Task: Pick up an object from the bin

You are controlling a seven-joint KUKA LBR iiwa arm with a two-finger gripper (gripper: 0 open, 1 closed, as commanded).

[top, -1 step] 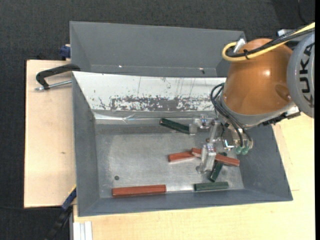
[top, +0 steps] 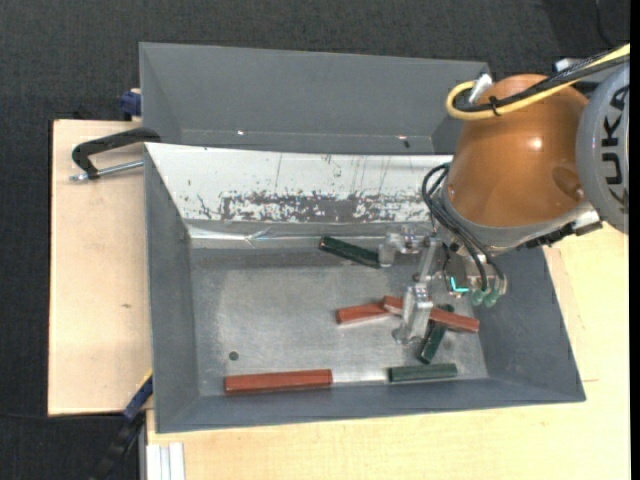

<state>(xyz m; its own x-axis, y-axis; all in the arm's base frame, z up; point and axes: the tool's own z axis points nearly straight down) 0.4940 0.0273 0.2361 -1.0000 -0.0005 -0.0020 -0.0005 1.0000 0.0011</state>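
Note:
My gripper hangs low over the right part of the bin floor, its metal fingers pointing down among a few small sticks. A short red stick lies just left of the fingers. Another red stick lies just right of them. A dark green stick leans right below the fingertips. The view does not show anything between the fingers.
A long red bar lies along the bin's front wall at the left. A dark green stick lies near the front wall at the right. Another dark green stick rests by the back wall. The orange-covered arm hangs over the bin's right side.

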